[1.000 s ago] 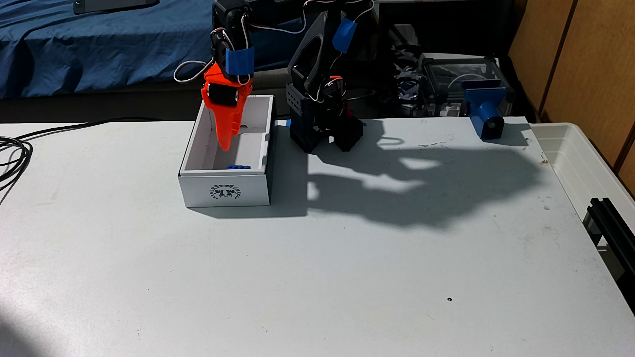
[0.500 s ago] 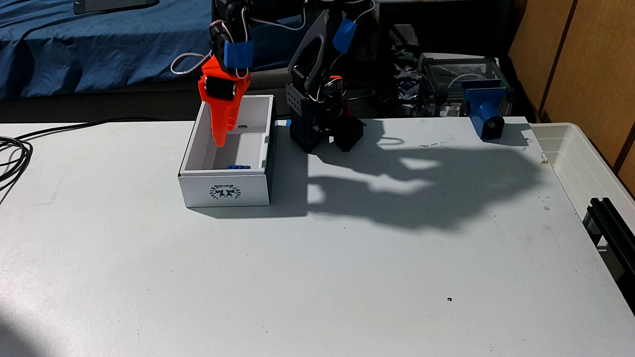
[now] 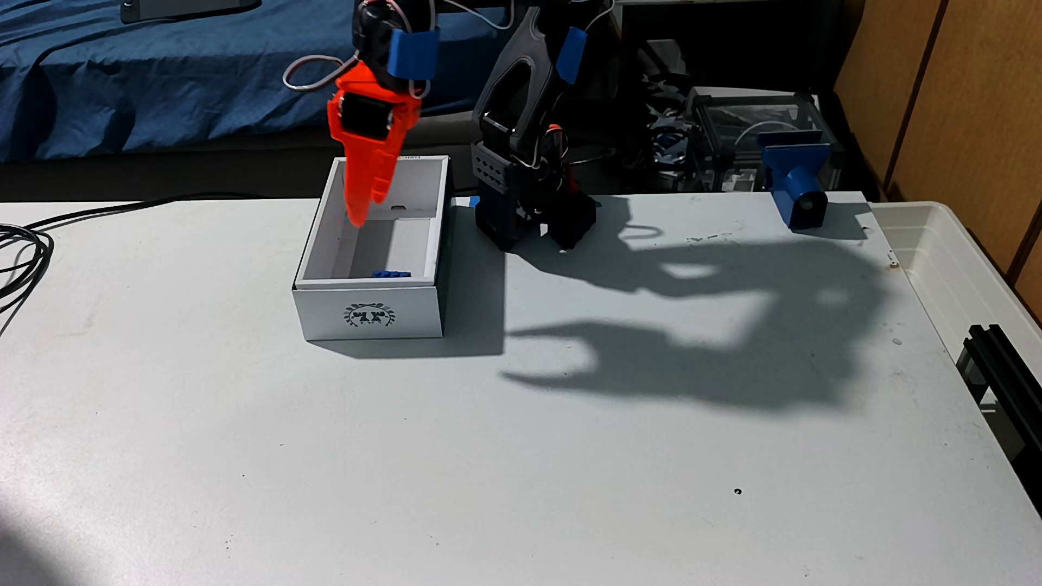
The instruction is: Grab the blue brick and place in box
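blue brick [image 3: 391,274] in box [image 3: 369,313]; gripper [image 3: 366,211] above, empty

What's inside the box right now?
The blue brick lies inside the box, against its near wall. Only the brick's studded top shows; that wall hides the rest. The gripper hangs above, holding nothing.

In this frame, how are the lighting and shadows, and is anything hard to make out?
Fixed view: hard side light throws a sharp arm shadow across the white table; the small blue plastic brick inside the white cardboard box shows barely above the near wall; the orange gripper is sharp.
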